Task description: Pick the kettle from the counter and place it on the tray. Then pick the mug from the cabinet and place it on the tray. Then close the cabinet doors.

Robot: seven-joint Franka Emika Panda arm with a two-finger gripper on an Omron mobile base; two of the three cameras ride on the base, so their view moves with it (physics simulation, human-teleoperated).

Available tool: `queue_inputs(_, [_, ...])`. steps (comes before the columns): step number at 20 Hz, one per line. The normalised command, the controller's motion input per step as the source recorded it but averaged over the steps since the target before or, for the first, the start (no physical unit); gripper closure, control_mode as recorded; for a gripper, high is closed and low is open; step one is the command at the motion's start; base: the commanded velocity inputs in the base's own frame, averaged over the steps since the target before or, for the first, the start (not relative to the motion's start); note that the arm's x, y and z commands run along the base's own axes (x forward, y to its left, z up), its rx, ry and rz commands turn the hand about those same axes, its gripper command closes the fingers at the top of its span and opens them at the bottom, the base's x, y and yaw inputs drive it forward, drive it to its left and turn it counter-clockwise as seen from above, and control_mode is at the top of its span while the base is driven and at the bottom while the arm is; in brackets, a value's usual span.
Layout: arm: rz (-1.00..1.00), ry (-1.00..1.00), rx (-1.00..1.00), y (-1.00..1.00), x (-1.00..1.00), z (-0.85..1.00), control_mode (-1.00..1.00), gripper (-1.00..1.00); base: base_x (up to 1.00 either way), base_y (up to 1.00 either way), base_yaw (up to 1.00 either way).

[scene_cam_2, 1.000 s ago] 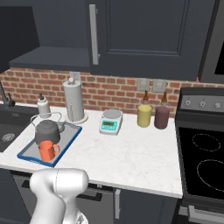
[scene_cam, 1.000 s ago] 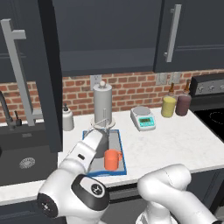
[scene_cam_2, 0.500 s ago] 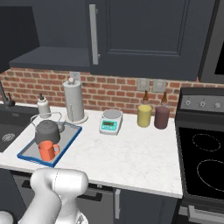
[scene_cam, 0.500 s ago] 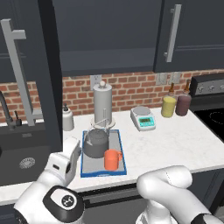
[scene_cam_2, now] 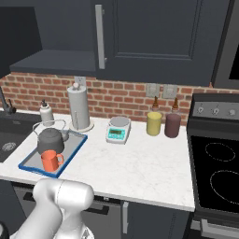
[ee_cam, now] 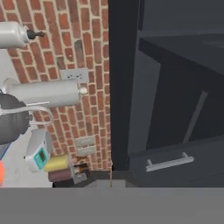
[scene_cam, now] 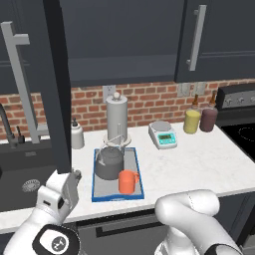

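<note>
We have the left and right base views looking forward and down from behind the arm; both share the counter (scene_cam: 199,164), tray (scene_cam: 115,195) and brick wall (scene_cam_2: 126,100). The hand view, apparently rolled sideways, sits close to the open cabinet door (ee_cam: 124,83).

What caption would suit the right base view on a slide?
Kettle and mug sit on the tray; one cabinet door is shut.

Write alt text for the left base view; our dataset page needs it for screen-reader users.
A dark kettle and an orange mug sit on a blue-rimmed tray on a white counter. The robot's gripper is beside the edge of an open cabinet door.
</note>
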Motion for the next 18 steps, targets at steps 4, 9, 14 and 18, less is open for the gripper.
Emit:
queue_inputs(4, [0.00,-0.19,-0.06,0.24,0.00,0.00,-1.00,1.00,0.00,0.00,0.00])
queue_inputs(9, [0.00,-0.17,-0.05,0.19,0.00,0.13,-1.00,1.00,0.00,0.00,0.00])
queue_inputs(14, [-0.01,-0.02,-0.06,0.16,-0.02,0.42,-1.00,1.00,0.00,0.00,0.00])
queue_inputs(18, [0.00,0.00,-0.05,0.22,0.00,0.34,-1.00,1.00,0.00,0.00,0.00])
